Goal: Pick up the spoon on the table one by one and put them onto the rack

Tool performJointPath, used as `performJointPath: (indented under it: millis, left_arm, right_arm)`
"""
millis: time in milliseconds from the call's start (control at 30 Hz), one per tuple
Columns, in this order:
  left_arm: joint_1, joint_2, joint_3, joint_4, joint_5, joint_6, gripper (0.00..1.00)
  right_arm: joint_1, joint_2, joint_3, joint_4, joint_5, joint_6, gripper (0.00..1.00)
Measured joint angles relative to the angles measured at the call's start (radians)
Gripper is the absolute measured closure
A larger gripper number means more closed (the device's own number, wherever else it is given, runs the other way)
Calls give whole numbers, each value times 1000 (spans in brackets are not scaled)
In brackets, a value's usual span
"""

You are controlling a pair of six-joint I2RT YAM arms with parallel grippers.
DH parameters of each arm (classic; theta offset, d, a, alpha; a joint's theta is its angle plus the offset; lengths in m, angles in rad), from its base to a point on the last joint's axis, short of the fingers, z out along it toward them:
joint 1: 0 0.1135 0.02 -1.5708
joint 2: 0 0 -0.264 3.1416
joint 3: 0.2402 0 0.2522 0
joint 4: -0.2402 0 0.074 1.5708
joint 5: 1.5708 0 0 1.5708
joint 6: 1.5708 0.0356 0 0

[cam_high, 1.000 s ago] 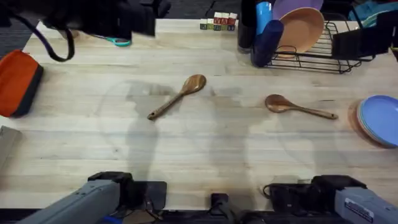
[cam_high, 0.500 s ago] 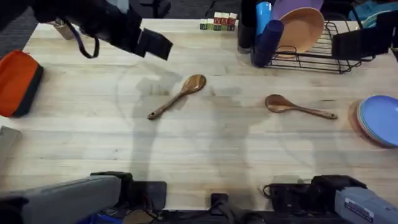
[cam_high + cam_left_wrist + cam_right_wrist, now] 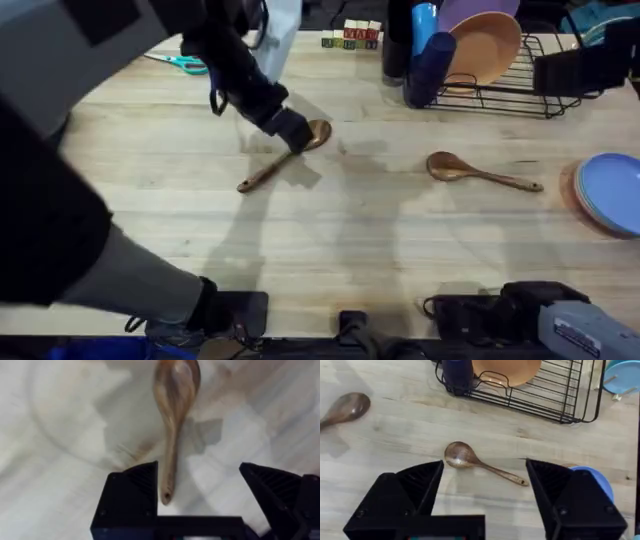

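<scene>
On table (image 3: 330,240): two spoons (both flat); left gripper (image 3: 200,487) spread over one (image 3: 285,155).

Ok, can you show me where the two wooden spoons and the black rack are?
Left spoon (image 3: 318,133), overhead view, on its bowl.
Right spoon (image 3: 447,165), overhead view, on its bowl.
Rack (image 3: 510,98), overhead view, on its front wire bar.

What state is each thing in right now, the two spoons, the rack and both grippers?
Left spoon: flat on the table, ungripped.
Right spoon: flat on the table, untouched.
Rack: holds dishes, no spoon.
Left gripper: open, over the left spoon's handle.
Right gripper: open, empty.
</scene>
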Motion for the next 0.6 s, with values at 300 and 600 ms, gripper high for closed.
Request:
performJointPath:
  millis: [300,600]
  left_arm:
    - [-2,78,0,89,0,3,6]
    - [-36,198,0,142,-92,3,4]
  right_arm:
    - [0,0,0,0,0,-31,5]
    - [0,0,0,0,0,-39,5]
